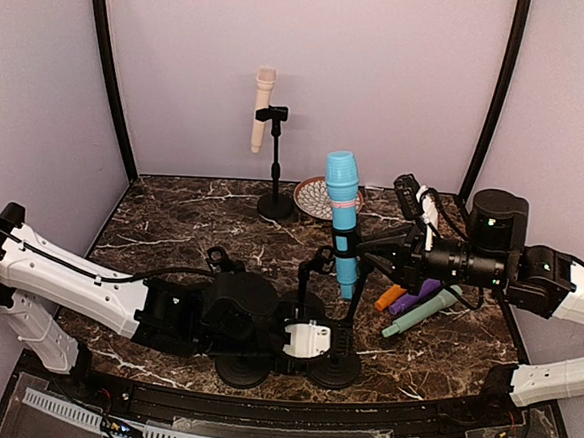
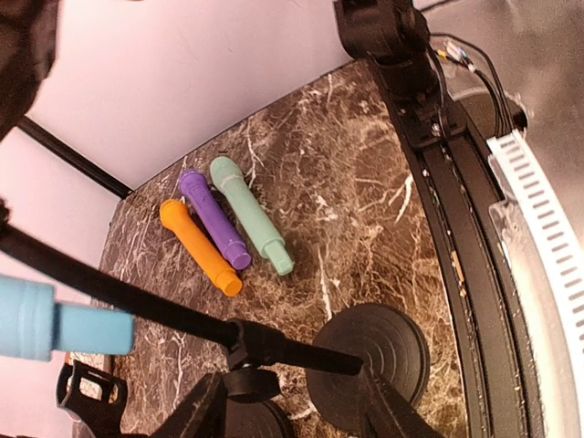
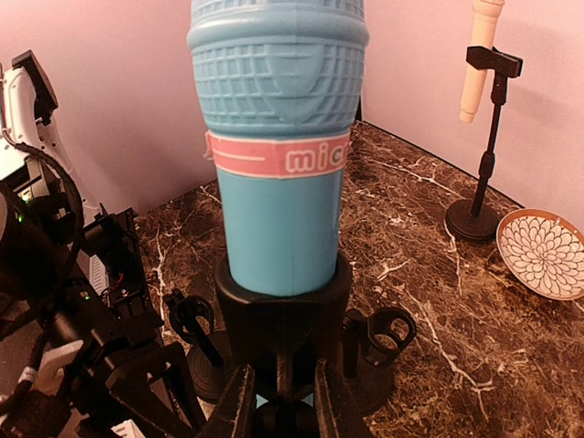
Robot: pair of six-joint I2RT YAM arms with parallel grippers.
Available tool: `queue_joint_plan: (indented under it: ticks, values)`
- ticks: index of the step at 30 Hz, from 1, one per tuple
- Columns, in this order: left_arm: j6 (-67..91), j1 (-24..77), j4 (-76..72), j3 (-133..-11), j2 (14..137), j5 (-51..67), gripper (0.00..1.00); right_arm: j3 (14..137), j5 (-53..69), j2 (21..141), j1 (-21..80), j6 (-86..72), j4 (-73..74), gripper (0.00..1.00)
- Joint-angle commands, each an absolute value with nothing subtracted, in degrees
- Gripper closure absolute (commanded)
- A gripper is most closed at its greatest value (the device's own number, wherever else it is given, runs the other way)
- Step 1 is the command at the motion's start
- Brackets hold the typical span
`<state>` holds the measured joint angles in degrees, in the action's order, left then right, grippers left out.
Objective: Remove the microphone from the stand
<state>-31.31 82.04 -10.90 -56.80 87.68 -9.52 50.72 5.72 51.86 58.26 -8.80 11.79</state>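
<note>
You see the light blue plastic microphone (image 3: 278, 137), pink band (image 3: 274, 157) reading "mic", seated in the black stand clip (image 3: 283, 306), right gripper (image 3: 281, 401) fingers clamped on that clip, left gripper (image 2: 292, 394) fingers apart by the round black stand base (image 2: 374, 347)

A dark brown marble-patterned table top (image 1: 171, 231) is carrying three plastic toy microphones lying side by side at its right: an orange one (image 1: 389, 297), a purple one (image 1: 414, 297) and a mint-green one (image 1: 423, 312). A white plate with a brown petal pattern (image 1: 310, 192) and a slim black stand's round foot (image 1: 276, 207) are sitting at the back, while two black disc stand bases (image 1: 337, 370) are resting near the front edge.
</note>
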Motion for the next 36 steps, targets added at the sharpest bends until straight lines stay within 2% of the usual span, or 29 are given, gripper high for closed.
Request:
queue_joint_plan:
  ticks: [1, 15, 36]
  values:
    - [-40.5, 83.7, -9.2, -59.1, 90.3, -15.3, 0.5, 51.8, 5.4, 51.4, 58.9, -9.4, 4.3, 1.0]
    - [-50.7, 84.6, -18.2, -59.8, 96.7, -26.5, 0.51, 51.8, 5.7, 51.4, 58.9, -9.2, 4.1, 1.0]
    - [-51.4, 83.4, -23.0, -60.3, 100.3, -34.7, 0.52, 51.8, 6.5, 50.6, 58.9, -9.7, 3.7, 1.0]
